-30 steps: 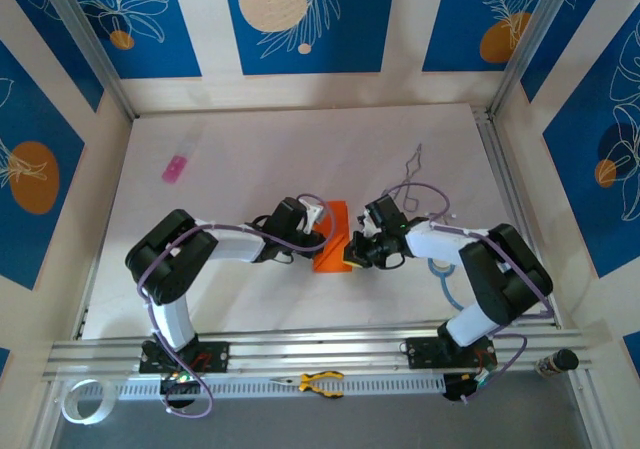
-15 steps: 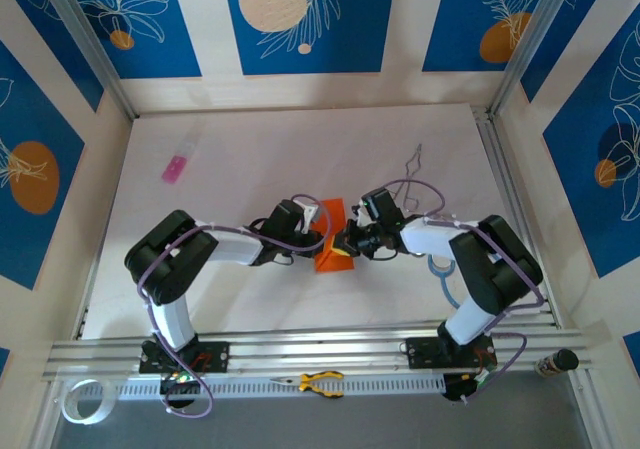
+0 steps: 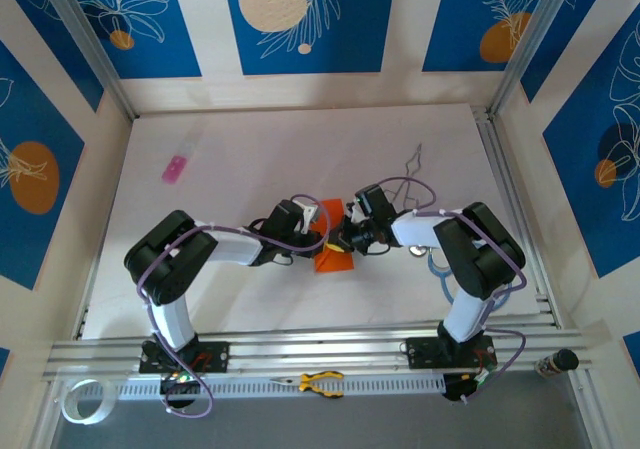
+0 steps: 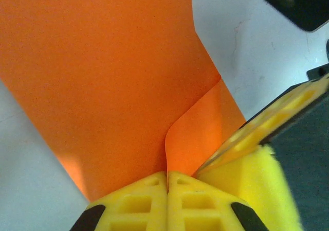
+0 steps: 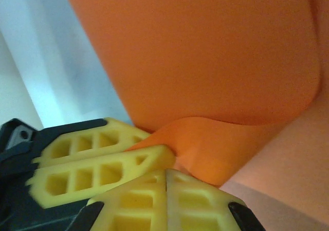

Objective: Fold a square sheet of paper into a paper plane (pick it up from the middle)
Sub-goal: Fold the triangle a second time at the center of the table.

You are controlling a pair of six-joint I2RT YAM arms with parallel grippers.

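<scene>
- Seen from above, the right gripper (image 3: 346, 240) has swung in toward the centre of the table (image 3: 250, 159) over the last second. Its jaws, a crack apart a moment ago, are now fully closed.
- The left gripper (image 3: 320, 237) has barely moved; its jaws are pressed together as before.
- The two grippers now meet tip to tip over the square sheet of paper (image 3: 331, 262). The bright orange sheet sits at mid-table between the arms and shows less of itself than a second ago, bunched up beneath the tools.
- The left wrist view shows the left gripper (image 4: 167, 178) with its yellow fingers shut on a raised curl of the orange sheet (image 4: 103, 76). One of the other arm's yellow fingers presses in from the right.
- The right wrist view shows the right gripper (image 5: 165, 177) likewise closed on a hump of the paper (image 5: 195, 51), with the left arm's fingers beside it.
- This probably means both arms now pinch the sheet near its middle, ready to lift it or make a crease. Whether the paper has left the table cannot be told.
- Elsewhere a small pink object (image 3: 175, 168) lies well apart at the far left, and a thin loose cable (image 3: 412, 159) lies behind the right arm.
- Yellow-handled pliers (image 3: 322, 381) rest on the front rail, with a white roll of tape (image 3: 80, 401) near the bottom left corner.
- Nothing blocks the paper. The likelier trouble is the crowded fingers, which could crumple or tear the thin sheet.
</scene>
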